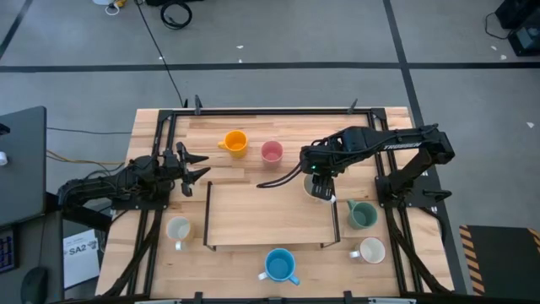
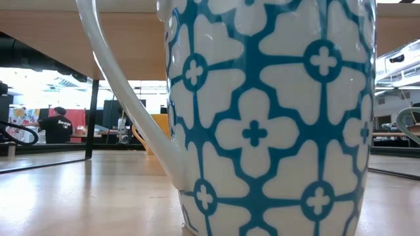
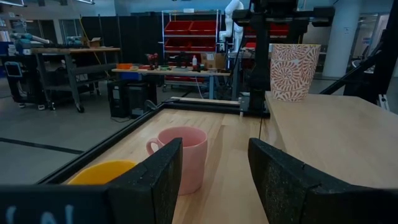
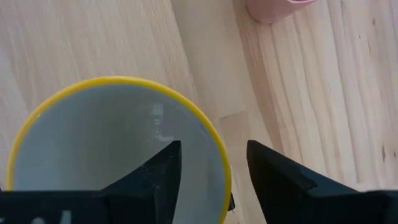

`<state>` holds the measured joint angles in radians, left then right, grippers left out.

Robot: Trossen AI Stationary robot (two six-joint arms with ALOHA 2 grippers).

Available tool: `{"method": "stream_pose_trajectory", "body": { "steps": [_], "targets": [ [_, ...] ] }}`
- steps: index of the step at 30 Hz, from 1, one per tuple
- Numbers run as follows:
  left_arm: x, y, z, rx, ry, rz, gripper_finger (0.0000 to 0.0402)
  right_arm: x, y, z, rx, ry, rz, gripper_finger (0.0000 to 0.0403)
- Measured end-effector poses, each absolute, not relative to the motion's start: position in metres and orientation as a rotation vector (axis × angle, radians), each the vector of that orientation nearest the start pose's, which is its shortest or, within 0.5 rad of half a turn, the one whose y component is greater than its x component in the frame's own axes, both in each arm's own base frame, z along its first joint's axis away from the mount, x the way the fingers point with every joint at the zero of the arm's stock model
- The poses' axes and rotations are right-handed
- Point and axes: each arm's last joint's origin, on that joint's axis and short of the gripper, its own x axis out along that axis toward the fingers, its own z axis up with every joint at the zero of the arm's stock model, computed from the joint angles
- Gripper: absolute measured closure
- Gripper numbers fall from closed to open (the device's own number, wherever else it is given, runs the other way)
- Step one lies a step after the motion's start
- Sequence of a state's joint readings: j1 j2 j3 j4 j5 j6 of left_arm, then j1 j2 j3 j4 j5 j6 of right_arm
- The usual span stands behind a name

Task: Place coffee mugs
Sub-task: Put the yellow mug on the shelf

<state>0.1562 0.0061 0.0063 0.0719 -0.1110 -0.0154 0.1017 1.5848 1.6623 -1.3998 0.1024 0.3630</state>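
The right tool (image 1: 322, 187) is seen in the high view over the right end of a raised wooden shelf (image 1: 270, 215) at the middle of the bench (image 1: 253, 127). Directly beneath it stands a yellow-rimmed mug (image 4: 118, 152) with a pale inside. In the right wrist view the dark fingers (image 4: 273, 171) are spread, one over the mug's mouth and one outside its rim; whether they touch the rim cannot be told, and nothing is seen gripped.

The left tool (image 1: 192, 165) is held at the left side of the bench, just off the shelf's left end. Its fingers (image 3: 283, 174) are parted and nothing is held between them.

The other mugs are spread around the shelf. An orange mug (image 1: 234, 143) and a pink mug (image 1: 272, 152) stand side by side behind it. A dark green mug (image 1: 362, 215) and a white mug (image 1: 371, 251) are placed to its right, and a cream mug (image 1: 178, 229) to its left. A blue patterned mug (image 1: 279, 265) is set at the front edge, filling most of the low view.
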Motion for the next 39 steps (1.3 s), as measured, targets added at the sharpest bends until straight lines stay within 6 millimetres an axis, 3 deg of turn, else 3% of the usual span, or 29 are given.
{"method": "stream_pose_trajectory", "body": {
  "steps": [20,39],
  "targets": [
    [0.096,0.018,0.172,-0.014,-0.075,0.266,0.0212,0.285,0.026,0.354,0.152,1.292,-0.220,0.0210],
    [0.096,0.018,0.172,-0.014,-0.075,0.267,0.0212,0.256,0.024,0.383,0.204,1.181,-0.152,0.0210]
  ]
}}
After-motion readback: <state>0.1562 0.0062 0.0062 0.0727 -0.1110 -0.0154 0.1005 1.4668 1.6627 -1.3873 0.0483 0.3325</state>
